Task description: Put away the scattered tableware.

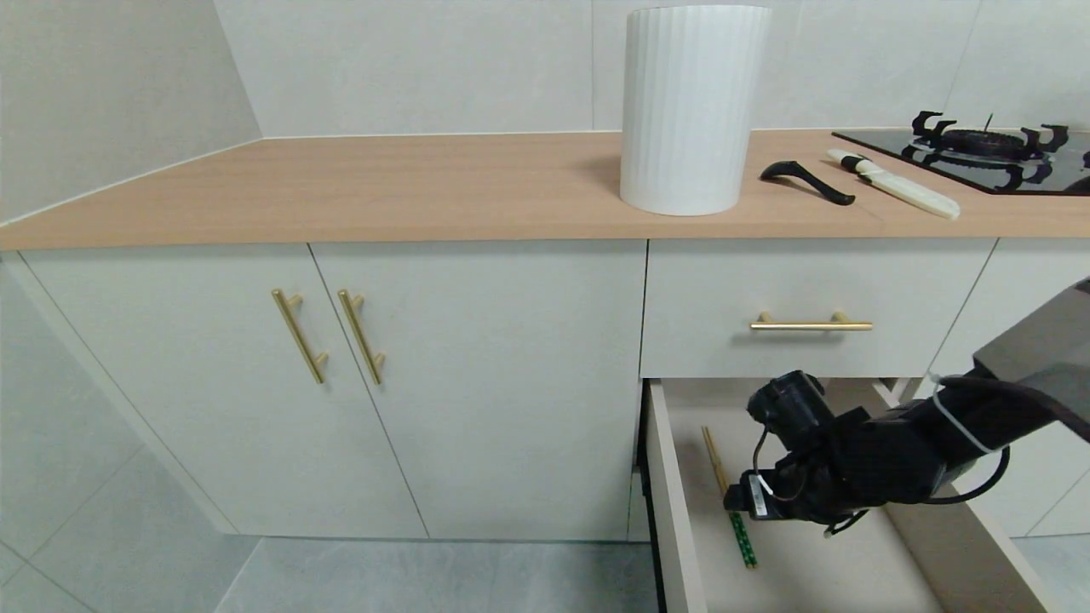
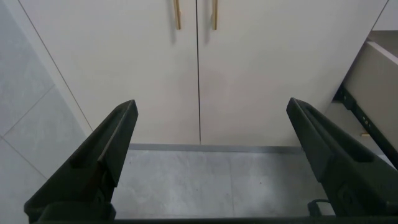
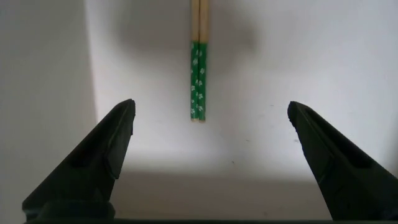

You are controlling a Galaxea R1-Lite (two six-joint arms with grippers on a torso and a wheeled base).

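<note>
Green-ended chopsticks (image 3: 199,68) lying in the open drawer (image 1: 673,494), near right, right gripper (image 3: 210,109) over them with fingers spread and empty, left gripper (image 2: 211,106) fingers spread too, facing the cabinet doors (image 2: 249,68), white knife (image 1: 894,183) on the bench (image 1: 383,187), far right

— What's on the surface (image 1: 383,187)?
— A white ribbed canister (image 1: 686,111), a black utensil (image 1: 805,180), and a white knife (image 1: 894,185) near the hob (image 1: 988,149).
— And below?
— The chopsticks (image 1: 743,541) lie in the open drawer (image 1: 673,502), with the right gripper (image 1: 742,504) over them.

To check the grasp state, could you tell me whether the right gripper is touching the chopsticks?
Apart. In the right wrist view, the chopsticks lie between the open right gripper's fingers, with bare drawer floor separating them from each.
</note>
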